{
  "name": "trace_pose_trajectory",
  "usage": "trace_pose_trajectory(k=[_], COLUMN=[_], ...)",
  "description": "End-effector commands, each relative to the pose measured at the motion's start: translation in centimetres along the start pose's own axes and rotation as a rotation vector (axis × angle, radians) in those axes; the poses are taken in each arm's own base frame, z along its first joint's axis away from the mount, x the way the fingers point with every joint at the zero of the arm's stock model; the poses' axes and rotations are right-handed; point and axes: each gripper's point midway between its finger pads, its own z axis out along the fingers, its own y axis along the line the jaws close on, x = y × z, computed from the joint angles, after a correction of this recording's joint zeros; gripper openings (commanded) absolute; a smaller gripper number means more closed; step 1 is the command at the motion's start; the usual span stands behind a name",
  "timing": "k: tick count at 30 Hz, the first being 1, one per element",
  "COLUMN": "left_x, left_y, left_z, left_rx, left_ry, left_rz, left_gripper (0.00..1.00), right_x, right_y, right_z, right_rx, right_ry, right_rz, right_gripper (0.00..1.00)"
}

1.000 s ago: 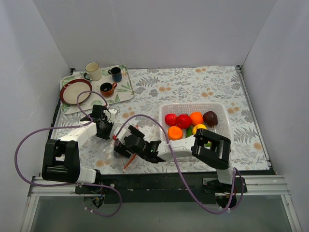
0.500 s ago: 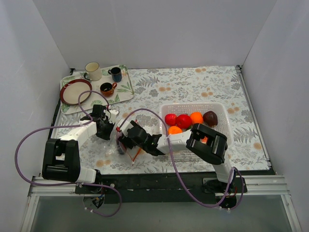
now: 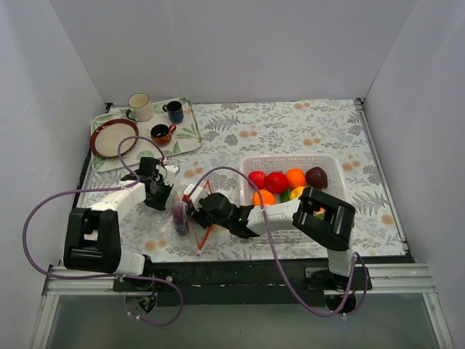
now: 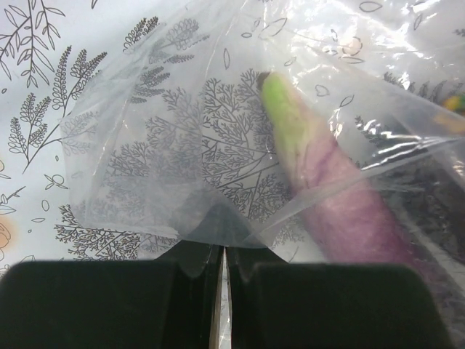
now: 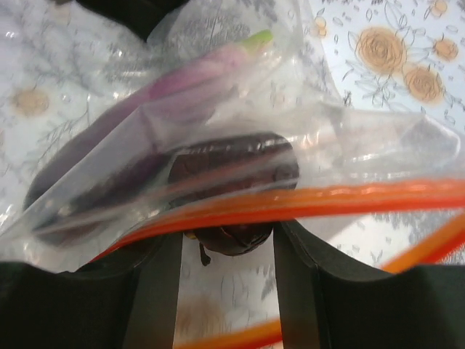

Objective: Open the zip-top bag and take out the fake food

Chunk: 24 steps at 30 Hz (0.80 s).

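Note:
The clear zip-top bag (image 3: 190, 227) lies on the floral cloth between my two grippers, its orange-red zipper strip (image 3: 203, 236) toward my right gripper. My left gripper (image 3: 158, 195) is shut on the bag's far plastic corner (image 4: 218, 218). A purple fake vegetable with a green tip (image 4: 341, 211) lies inside the bag (image 4: 160, 145). My right gripper (image 3: 193, 207) is at the bag's mouth. In the right wrist view its fingers (image 5: 227, 240) close on a dark maroon fake food piece (image 5: 232, 163) at the zipper strip (image 5: 363, 200). The purple piece (image 5: 196, 73) lies behind it.
A white mesh basket (image 3: 290, 158) at centre right holds several fake fruits (image 3: 276, 182), red, orange, yellow, green and dark maroon. A tray (image 3: 185, 138) at the back left carries mugs and a red-rimmed plate (image 3: 114, 138). White walls close three sides.
My right gripper has closed partway, and the purple piece inside the bag now shows to its left. My left gripper has stayed where it was.

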Motion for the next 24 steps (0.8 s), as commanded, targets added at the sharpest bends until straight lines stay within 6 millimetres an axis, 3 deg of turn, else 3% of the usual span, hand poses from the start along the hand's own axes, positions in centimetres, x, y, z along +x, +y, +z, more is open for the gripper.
trace_pose_trajectory(k=[1, 2, 4, 5, 7, 9, 10, 12, 13, 15, 16, 20, 23, 24], left_x=[0.9, 0.7, 0.6, 0.5, 0.2, 0.1, 0.3, 0.3, 0.3, 0.4, 0.6, 0.6, 0.5, 0.5], left_y=[-0.2, -0.1, 0.0, 0.0, 0.0, 0.0, -0.1, -0.1, -0.1, -0.1, -0.1, -0.1, 0.0, -0.1], left_z=[0.4, 0.4, 0.5, 0.6, 0.7, 0.7, 0.8, 0.8, 0.8, 0.8, 0.8, 0.7, 0.5, 0.5], left_rx=[0.003, -0.001, -0.002, -0.002, -0.003, 0.002, 0.004, 0.003, 0.003, 0.003, 0.002, -0.004, -0.005, -0.002], left_ry=[0.037, 0.03, 0.032, 0.03, 0.029, 0.029, 0.033, 0.033, 0.033, 0.032, 0.035, 0.032, 0.028, 0.028], left_rz=[-0.005, -0.004, -0.012, -0.013, -0.021, -0.024, -0.026, -0.026, -0.026, -0.026, -0.028, -0.026, -0.027, -0.029], left_gripper=[0.0, 0.0, 0.0, 0.0, 0.0, 0.0, 0.0, 0.0, 0.0, 0.0, 0.0, 0.0, 0.0, 0.0], right_x=[-3.2, -1.6, -2.4, -0.9, -1.8, -0.2, -1.4, -0.1, -1.5, -1.2, -2.0, -2.6, -1.3, 0.2], right_y=[0.3, 0.3, 0.1, 0.2, 0.4, 0.5, 0.1, -0.5, -1.5, -2.7, -4.1, -7.8, -11.3, -12.6], right_z=[-3.7, -4.4, -6.2, -7.0, -9.0, -10.5, -11.9, -13.5, -14.9, -16.4, -17.8, -20.7, -22.3, -22.7], right_rx=[-0.044, -0.046, -0.047, -0.053, -0.075, -0.083, -0.081, -0.062, -0.028, 0.023, 0.08, 0.242, 0.424, 0.486], right_ry=[-0.103, -0.076, -0.107, -0.082, -0.113, -0.084, -0.123, -0.104, -0.152, -0.148, -0.19, -0.223, -0.185, -0.129], right_rz=[0.086, 0.091, 0.11, 0.119, 0.133, 0.141, 0.155, 0.164, 0.178, 0.18, 0.194, 0.207, 0.228, 0.22], right_gripper=[0.2, 0.19, 0.19, 0.18, 0.16, 0.14, 0.14, 0.13, 0.12, 0.09, 0.09, 0.03, 0.01, 0.01])
